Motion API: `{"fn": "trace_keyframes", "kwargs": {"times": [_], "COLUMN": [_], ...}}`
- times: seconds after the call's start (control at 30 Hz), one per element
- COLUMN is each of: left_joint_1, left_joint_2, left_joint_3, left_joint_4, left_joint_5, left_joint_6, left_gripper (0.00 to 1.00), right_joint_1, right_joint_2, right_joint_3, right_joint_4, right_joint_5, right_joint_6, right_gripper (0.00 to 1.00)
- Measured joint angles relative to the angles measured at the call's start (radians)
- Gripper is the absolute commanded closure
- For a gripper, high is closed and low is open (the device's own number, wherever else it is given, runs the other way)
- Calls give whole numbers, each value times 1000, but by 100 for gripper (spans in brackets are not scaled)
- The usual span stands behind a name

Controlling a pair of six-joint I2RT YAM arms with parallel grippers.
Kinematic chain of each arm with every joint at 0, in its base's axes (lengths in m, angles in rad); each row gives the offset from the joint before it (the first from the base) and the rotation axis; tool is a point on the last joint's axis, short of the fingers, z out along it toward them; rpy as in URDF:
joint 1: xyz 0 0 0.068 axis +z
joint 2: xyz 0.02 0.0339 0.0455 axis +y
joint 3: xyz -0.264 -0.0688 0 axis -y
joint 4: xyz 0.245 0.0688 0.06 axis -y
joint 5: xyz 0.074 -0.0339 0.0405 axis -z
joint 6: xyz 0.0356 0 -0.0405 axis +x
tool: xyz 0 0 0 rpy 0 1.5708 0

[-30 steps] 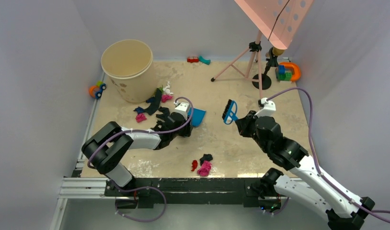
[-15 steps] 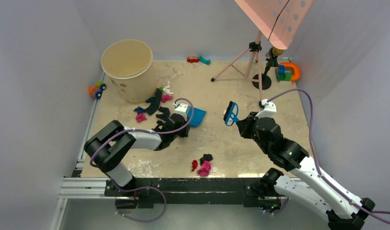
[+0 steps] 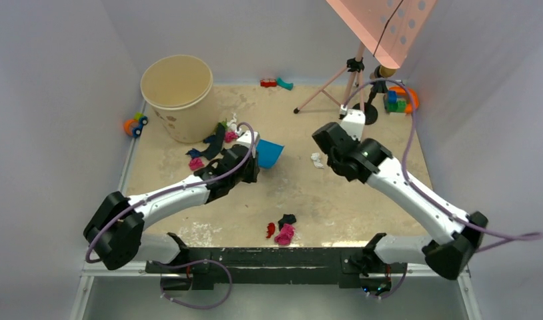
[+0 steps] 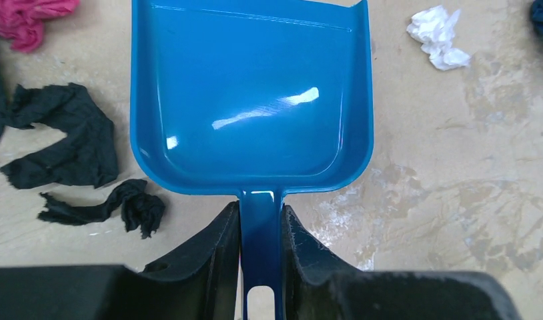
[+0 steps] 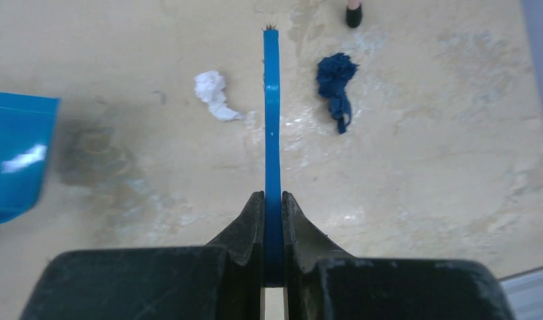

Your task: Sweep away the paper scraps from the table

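Blue brush [image 5: 271,113], clamped in the right gripper [image 5: 273,227], has swung out over the table [image 5: 422,167]; a white scrap [image 5: 212,93] lies just left of it, a navy scrap [image 5: 335,77] just right. The left gripper [image 4: 261,247], squeezed on the dustpan [image 4: 252,100] handle, has lifted it off the table.

Right end effector [image 5: 273,197] carried brush [image 5: 271,113] farther out, left arm [image 3: 175,193] raised, dustpan [image 3: 269,153] lifted
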Motion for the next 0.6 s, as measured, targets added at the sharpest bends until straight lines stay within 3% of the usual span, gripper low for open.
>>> {"fn": "trace_keyframes", "kwargs": {"times": [0.2,0.37,0.6], "left_joint_1": [0,0,0], "left_joint_2": [-111,-204,-269], "left_joint_3": [71,58,-22], "left_joint_4": [-180,-252,-245], "left_joint_5": [-29,-60,-48], "left_joint_6": [3,11,19], "left_gripper": [100,100,100], "right_joint_1": [-46,-117,-188], "right_joint_2": [327,570,649], "right_joint_3": [95,138,144], "right_joint_4": [-121,-262,-347], "right_joint_5": [101,198,272], "right_joint_6": [-77,-8,50], "right_gripper": [100,100,100]}}
